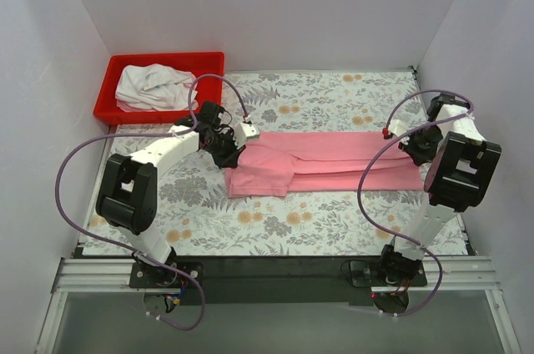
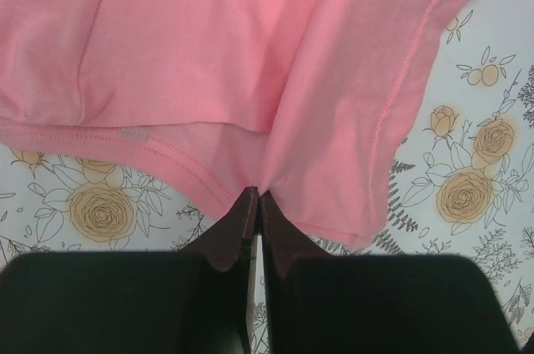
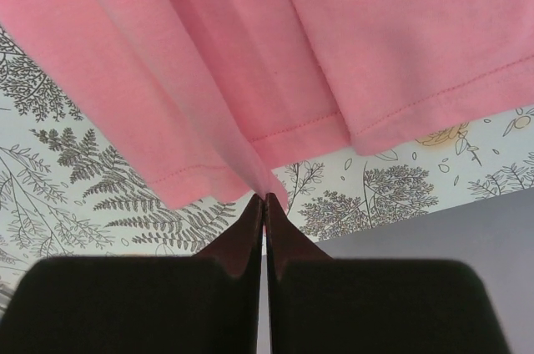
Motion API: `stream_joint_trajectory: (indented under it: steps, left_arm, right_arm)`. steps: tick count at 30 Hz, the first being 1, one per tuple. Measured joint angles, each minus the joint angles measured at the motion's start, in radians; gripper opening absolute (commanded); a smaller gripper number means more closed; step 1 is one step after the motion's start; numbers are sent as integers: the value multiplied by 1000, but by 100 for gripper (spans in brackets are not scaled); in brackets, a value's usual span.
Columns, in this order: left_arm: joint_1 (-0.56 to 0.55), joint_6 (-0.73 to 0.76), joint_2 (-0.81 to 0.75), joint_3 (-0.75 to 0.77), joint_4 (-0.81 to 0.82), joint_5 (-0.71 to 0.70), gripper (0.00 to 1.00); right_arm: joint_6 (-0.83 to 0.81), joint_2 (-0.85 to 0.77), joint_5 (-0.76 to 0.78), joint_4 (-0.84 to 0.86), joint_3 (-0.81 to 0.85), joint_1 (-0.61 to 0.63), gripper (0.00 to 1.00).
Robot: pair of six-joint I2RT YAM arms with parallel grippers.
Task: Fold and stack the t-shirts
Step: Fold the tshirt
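- Nearest me, both arm bases sit on the black mounting strip (image 1: 275, 270) at the near edge of the table, left arm on the left, right arm on the right, each trailing a loop of purple cable (image 1: 71, 170).
- Beyond the strip lies the floral table cover (image 1: 292, 220), printed with ferns and yellow roses.
- The pink t-shirt (image 1: 334, 158) lies across the middle of the cover as a long narrow band running left to right. Its left end is wider, with a sleeve folded over the body.
- My left gripper (image 1: 236, 150) is at that left end. On the left wrist camera its jaws (image 2: 257, 197) are pressed together with a pinch of pink hem between the tips, so I read it as clenched on the pink t-shirt (image 2: 209, 53). The cloth rises off the cover (image 2: 484, 162) towards the tips.
- My right gripper (image 1: 410, 147) is at the right end of the band. On the right wrist camera its jaws (image 3: 265, 199) are closed on a thin ridge of the pink t-shirt (image 3: 334, 37). The stitched hems lie on the cover (image 3: 67, 170).
- Far left, a red plastic bin (image 1: 167, 57) stands at the far corner of the cover, well apart from the pink shirt.
- The white t-shirt (image 1: 154, 87) lies crumpled inside that bin, unfolded.
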Motion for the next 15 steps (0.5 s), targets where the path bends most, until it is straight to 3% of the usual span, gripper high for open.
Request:
stream_joint_trajectory:
  steps: [6, 7, 9, 10, 12, 15]
  left_arm:
    - [1, -15, 59, 14, 32, -12, 1]
    - [1, -23, 70, 20, 37, -16, 3]
    - [1, -49, 92, 35, 50, -31, 16]
    - [2, -64, 100, 44, 55, -39, 19]
    - [8, -101, 108, 58, 57, -49, 26]
    - [36, -170, 101, 66, 51, -42, 32]
  right_arm:
    - [15, 32, 22, 26, 0, 2, 5]
    - [23, 35, 26, 32, 0, 3, 20]
    - [41, 40, 29, 40, 0, 4, 34]
    - [51, 42, 30, 43, 0, 5, 53]
    - [87, 42, 28, 48, 3, 3, 62]
    - [124, 40, 8, 50, 20, -9, 62]
